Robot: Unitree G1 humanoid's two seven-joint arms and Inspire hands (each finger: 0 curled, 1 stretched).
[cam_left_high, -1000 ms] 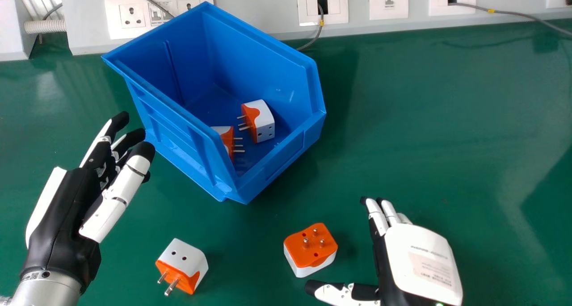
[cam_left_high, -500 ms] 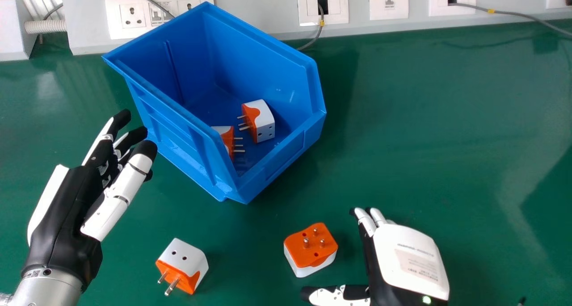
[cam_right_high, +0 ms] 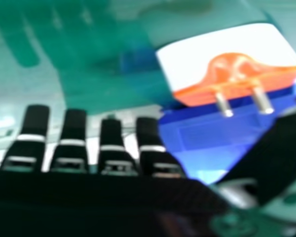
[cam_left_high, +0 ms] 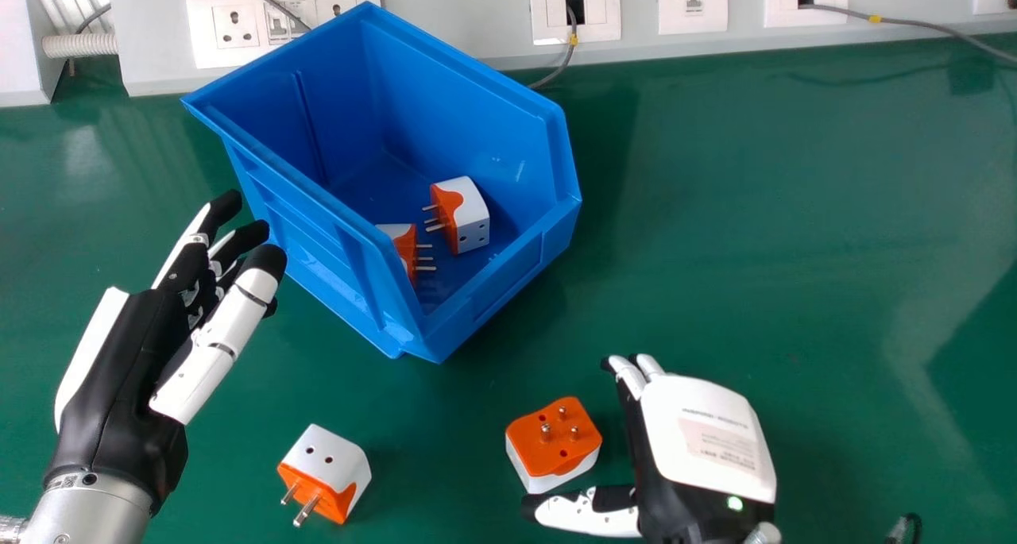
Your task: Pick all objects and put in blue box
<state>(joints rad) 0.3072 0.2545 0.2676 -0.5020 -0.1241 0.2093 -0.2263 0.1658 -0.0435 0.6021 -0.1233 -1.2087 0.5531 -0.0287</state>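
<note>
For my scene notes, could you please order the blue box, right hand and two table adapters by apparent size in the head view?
1. Blue box
2. Right hand
3. Left adapter and right adapter, unranked: they look about alike.

Wide open over the bench (cam_left_high: 794,210), right of the blue box (cam_left_high: 318,266). Open between the left plug (cam_left_high: 327,458) and right plug (cam_left_high: 556,445). Blocked by the box's high sides; tight between right plug and right hand (cam_left_high: 707,441).
</note>
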